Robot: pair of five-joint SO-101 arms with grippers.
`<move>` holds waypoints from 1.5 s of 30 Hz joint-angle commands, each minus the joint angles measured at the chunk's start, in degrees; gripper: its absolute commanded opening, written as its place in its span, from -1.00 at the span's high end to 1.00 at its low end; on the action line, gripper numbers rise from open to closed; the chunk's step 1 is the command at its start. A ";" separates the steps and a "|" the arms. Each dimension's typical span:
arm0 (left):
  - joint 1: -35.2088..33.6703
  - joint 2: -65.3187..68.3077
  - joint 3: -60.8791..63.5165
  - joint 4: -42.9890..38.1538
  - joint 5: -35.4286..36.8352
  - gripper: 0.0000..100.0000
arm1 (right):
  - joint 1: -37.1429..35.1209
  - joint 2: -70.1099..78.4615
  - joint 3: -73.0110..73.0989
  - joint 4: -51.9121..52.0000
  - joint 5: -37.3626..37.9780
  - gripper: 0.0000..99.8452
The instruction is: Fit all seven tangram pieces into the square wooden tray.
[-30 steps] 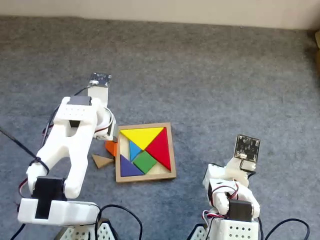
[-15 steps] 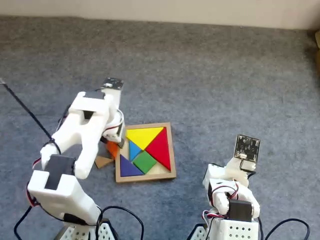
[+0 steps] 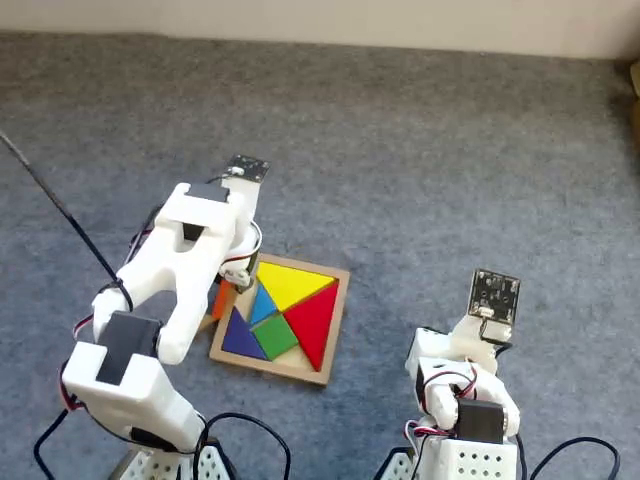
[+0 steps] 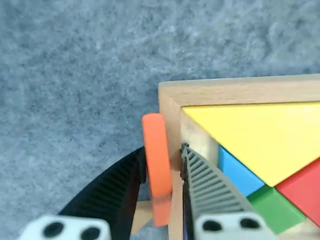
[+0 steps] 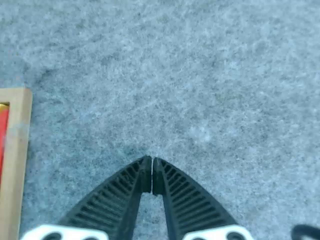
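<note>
Left pincer grips the orange piece upright beside the tray rim.

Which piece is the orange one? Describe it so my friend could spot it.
Find the square wooden tray on the grey carpet. At one corner, just outside the rim, the orange piece sits between the fingers of the left gripper. Unlike the yellow piece lying flat inside, it stands on edge.
</note>
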 commanded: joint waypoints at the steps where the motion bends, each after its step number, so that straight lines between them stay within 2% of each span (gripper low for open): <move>1: 1.71 -6.99 0.48 1.32 0.35 0.88 | 0.48 -1.01 6.37 -0.13 -0.44 0.96; 6: 2.42 -12.53 3.91 1.32 0.44 0.88 | 0.40 -1.01 6.37 -0.13 -0.44 0.96; 11: 6.55 -14.99 5.76 1.32 0.35 0.87 | 0.31 -1.01 6.37 -0.13 -0.44 0.96; 17: 7.60 -12.79 5.67 0.88 0.70 0.61 | 0.31 -1.01 6.37 -0.13 -0.44 0.96; 30: 7.34 -11.82 5.23 1.23 3.08 0.61 | 0.48 -1.10 6.37 -0.13 -0.44 0.96; 36: 5.32 -20.18 6.81 1.32 2.81 0.74 | 0.57 -1.10 6.37 -0.13 -0.44 0.96; 39: 3.91 -24.66 9.63 0.79 2.73 0.74 | 0.57 -1.10 6.37 -0.13 -0.44 0.96; 43: -1.19 -25.36 12.35 -1.85 2.55 0.74 | 0.57 -1.10 6.37 -0.13 -0.44 0.96; 45: -3.47 -24.04 13.93 -4.57 -1.05 0.74 | 0.57 -1.10 6.37 -0.13 -0.44 0.96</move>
